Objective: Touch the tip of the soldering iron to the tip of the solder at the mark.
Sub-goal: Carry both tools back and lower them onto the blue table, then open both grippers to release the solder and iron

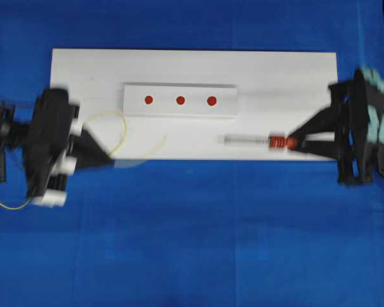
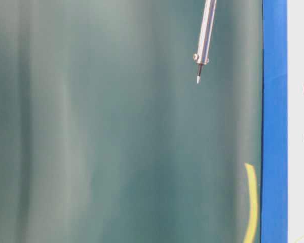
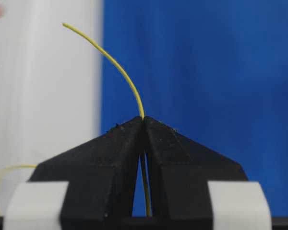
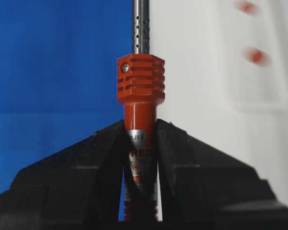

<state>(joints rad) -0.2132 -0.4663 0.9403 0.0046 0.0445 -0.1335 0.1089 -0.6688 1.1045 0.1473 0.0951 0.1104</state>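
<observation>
Right gripper (image 4: 141, 143): black jaws clamped on the orange-red body of the soldering iron (image 4: 140, 81), seen close up in the right wrist view.
Soldering iron position: held over the lower right part of the white board (image 1: 275, 77), silver shaft pointing left toward the middle; the tip is well apart from the solder.
Left gripper (image 3: 144, 120): jaws pressed together on the solder (image 3: 113, 62).
Solder position: thin yellow wire curving up out of the jaw tips, its free end over the board's lower left edge, looping beside the gripper.
Marks: three red dots (image 1: 180, 100) in a row on a raised white strip (image 1: 230, 109), beyond both tips.
Surface: blue cloth (image 1: 192, 243) under the board.
</observation>
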